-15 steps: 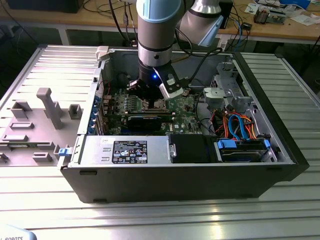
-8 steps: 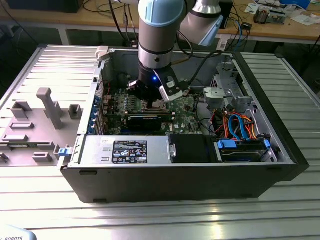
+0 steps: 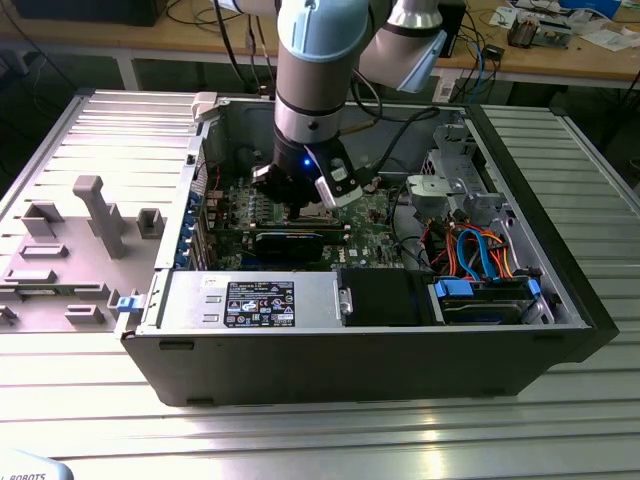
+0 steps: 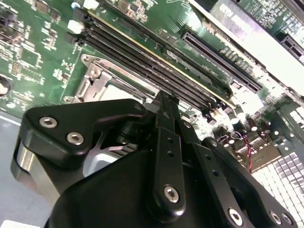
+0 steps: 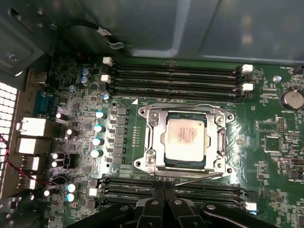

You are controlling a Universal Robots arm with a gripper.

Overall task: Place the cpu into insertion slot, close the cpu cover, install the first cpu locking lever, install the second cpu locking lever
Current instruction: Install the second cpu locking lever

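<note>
The cpu (image 5: 185, 137) sits in the insertion slot (image 5: 159, 164), with the cpu cover (image 5: 153, 124) closed around it. The tool (image 5: 164, 203) hovers beside it, fingers (image 4: 166, 142) together.

- In the first wrist view the cpu (image 5: 185, 137) lies in the insertion slot (image 5: 161, 151), with the cpu cover (image 5: 154, 124) down around it.
- Memory slots (image 5: 175, 78) run along two opposite sides of that socket.
- My gripper (image 3: 300, 196) hangs inside the open computer case (image 3: 560, 290), over the motherboard (image 3: 368, 215).
- The case sits on the counter (image 3: 320, 430).
</note>
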